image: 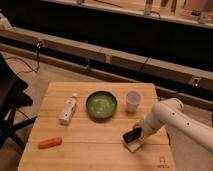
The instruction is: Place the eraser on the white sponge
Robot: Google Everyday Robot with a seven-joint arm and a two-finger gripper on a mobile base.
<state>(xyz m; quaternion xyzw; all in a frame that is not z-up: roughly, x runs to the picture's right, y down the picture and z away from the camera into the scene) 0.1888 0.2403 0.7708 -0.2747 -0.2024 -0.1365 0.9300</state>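
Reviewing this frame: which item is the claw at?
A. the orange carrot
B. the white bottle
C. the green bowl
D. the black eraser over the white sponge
D. The claw is low at the table's front right, at the eraser, which lies over the white sponge; the carrot, bowl and bottle lie apart to its left.
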